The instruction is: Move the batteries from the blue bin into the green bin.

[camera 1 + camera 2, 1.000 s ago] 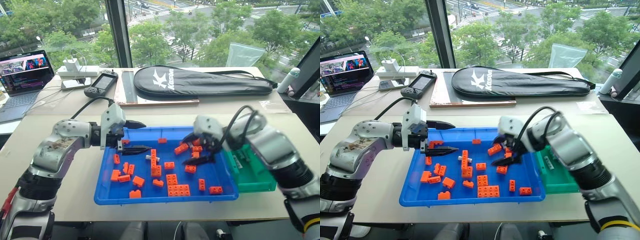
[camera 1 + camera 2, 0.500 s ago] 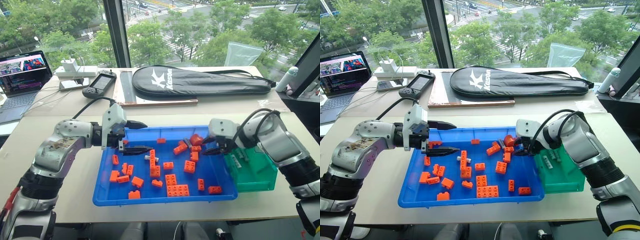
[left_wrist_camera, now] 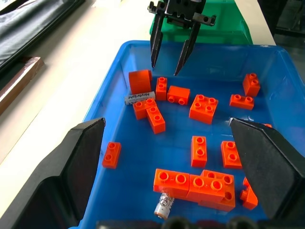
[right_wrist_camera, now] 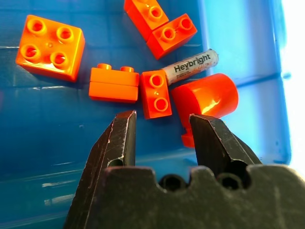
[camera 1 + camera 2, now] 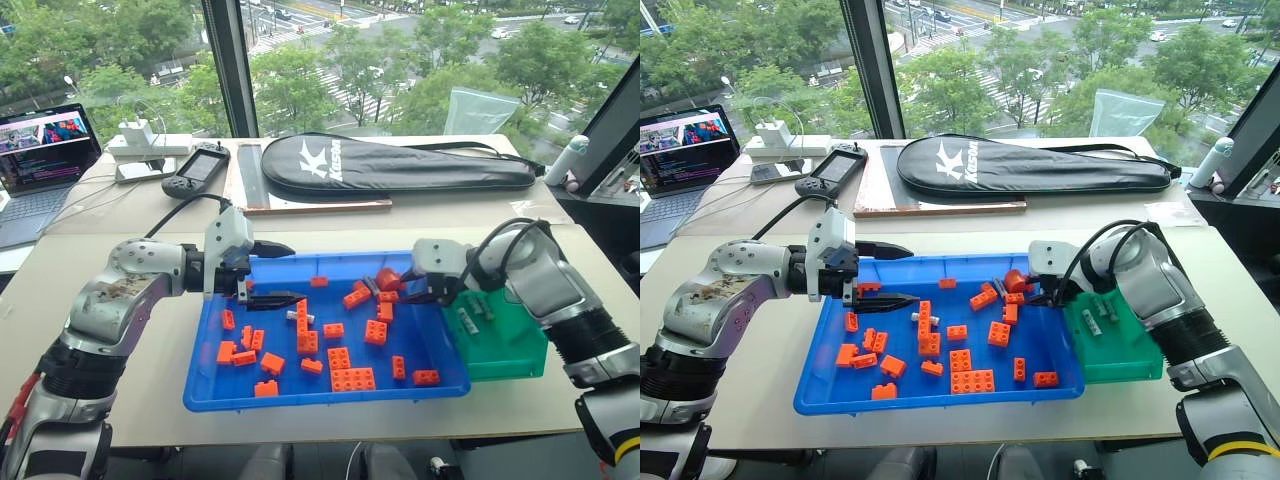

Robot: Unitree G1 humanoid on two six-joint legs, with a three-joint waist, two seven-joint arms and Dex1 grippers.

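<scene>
The right gripper point(image 4: 159, 136) is now lowered from mid-tray toward the blue bin point(image 5: 300, 395) rim, jaws half open, empty; the left gripper point(image 5: 275, 272) is held open; the battery point(image 4: 189, 67) should be straddled squarely.

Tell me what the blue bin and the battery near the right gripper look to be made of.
The blue bin: likely moulded plastic, glossy, with light streaks on its floor. The battery: slim cylinder in a pale silvery printed wrap with a dull sheen; probably a metal cell beneath, though only the label shows.
</scene>
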